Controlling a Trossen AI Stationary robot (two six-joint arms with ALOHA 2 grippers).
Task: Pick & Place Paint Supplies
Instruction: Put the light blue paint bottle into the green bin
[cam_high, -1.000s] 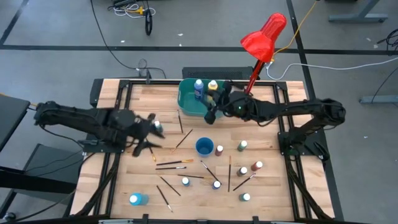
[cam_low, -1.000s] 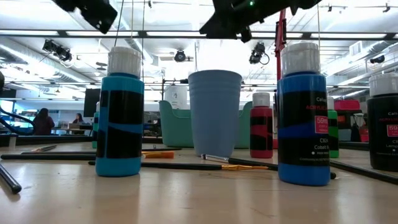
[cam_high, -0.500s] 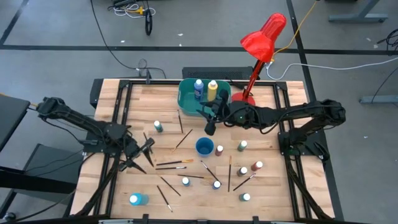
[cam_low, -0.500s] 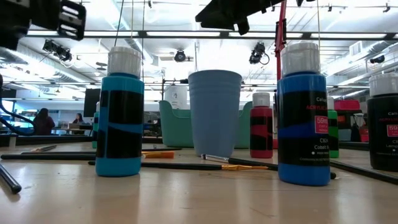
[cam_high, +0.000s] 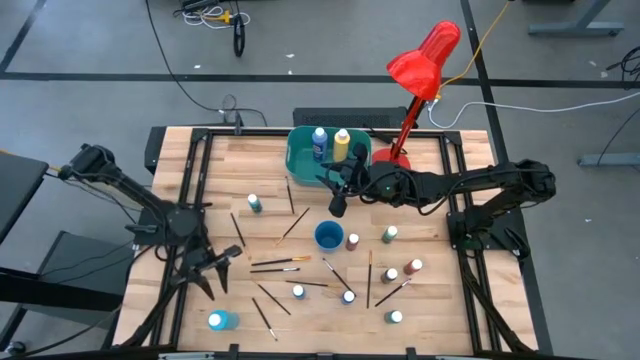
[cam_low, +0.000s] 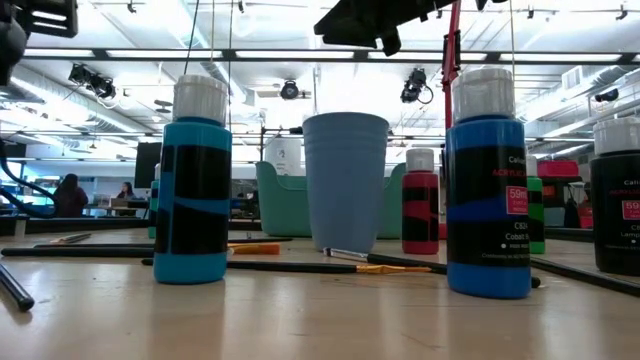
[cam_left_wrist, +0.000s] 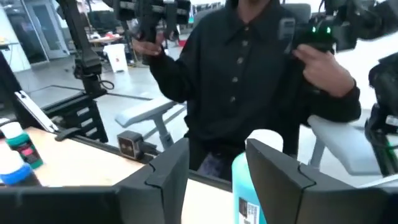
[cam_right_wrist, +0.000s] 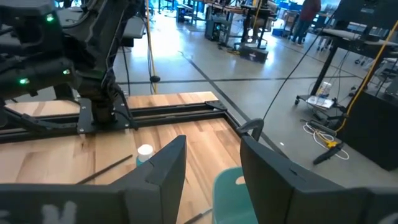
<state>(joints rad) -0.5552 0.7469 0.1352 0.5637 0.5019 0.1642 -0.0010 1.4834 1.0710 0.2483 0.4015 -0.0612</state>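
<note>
**Arm:** Since a second ago my left gripper (cam_high: 222, 268) has swung away from the white-capped teal bottle (cam_high: 255, 203) to the table's near left corner. My right gripper (cam_high: 338, 204) has come off the teal tub (cam_high: 300, 162) to its near rim and has not moved since.

**Observer:** State of both claws?

**Arm:** Left: fingers spread, nothing between them. The light-blue bottle (cam_high: 220, 320) sits just beyond them, seen past my fingers in the left wrist view. Right: fingers also spread and empty, hanging above the gap between the tub and the blue cup (cam_high: 328, 236).

**Observer:** Where do the supplies lie?

**Arm:** Paintbrushes (cam_high: 275, 264) are scattered flat mid-table, with small bottles standing among them out to the right. A blue bottle (cam_high: 320, 140) and a yellow bottle (cam_high: 342, 143) already stand in the tub.

**Observer:** Handling notes?

**Arm:** Judged only: the bottles are light, rigid plastic with smooth labels, likely slippery and easy to tip. I would grip the body below the cap. The brushes are thin, stiff and low on the wood, so I would pinch one mid-handle.
</note>
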